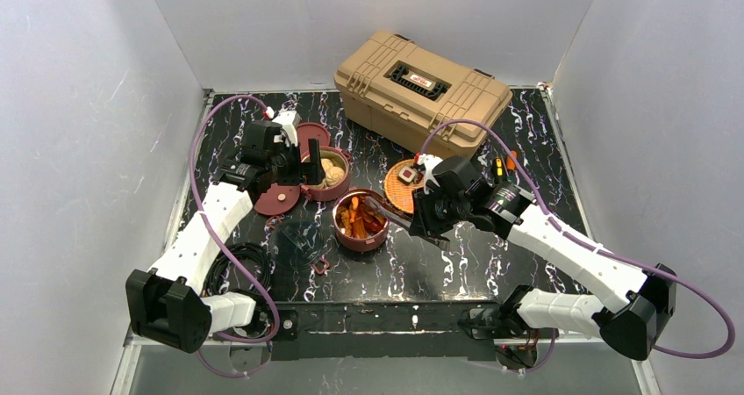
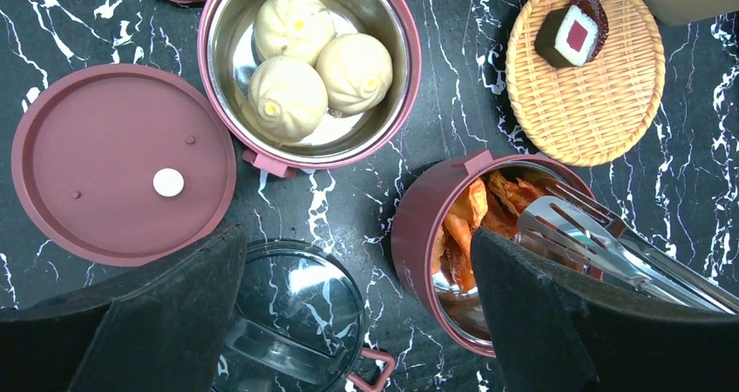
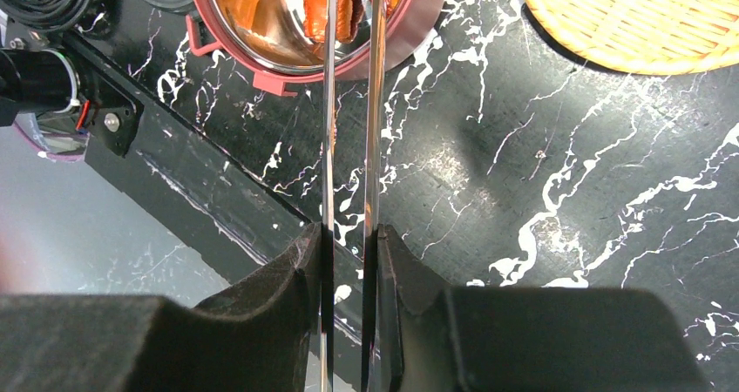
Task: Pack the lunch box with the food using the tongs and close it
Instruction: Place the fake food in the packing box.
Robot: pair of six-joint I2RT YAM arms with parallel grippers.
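The lunch box stands in parts. One maroon bowl (image 1: 330,173) (image 2: 309,65) holds three beige buns (image 2: 318,65). The other bowl (image 1: 360,221) (image 2: 427,244) (image 3: 418,17) holds orange and red chunks (image 2: 475,213). A flat maroon lid (image 1: 279,199) (image 2: 122,161) lies left of the bowls. My right gripper (image 1: 430,224) (image 3: 349,235) is shut on the tongs (image 1: 390,215) (image 2: 610,244) (image 3: 375,131). The tongs' slotted tips reach over the chunk bowl. My left gripper (image 1: 303,171) (image 2: 357,235) hangs open and empty above the table, between the lid and the chunk bowl.
A clear round lid with a maroon tab (image 2: 296,314) (image 1: 303,237) lies under my left gripper. A woven orange plate (image 1: 405,187) (image 2: 586,104) (image 3: 636,17) carries a red-and-white piece (image 2: 571,33). A tan toolbox (image 1: 421,88) stands at the back. A second maroon lid (image 1: 313,135) lies behind the bun bowl.
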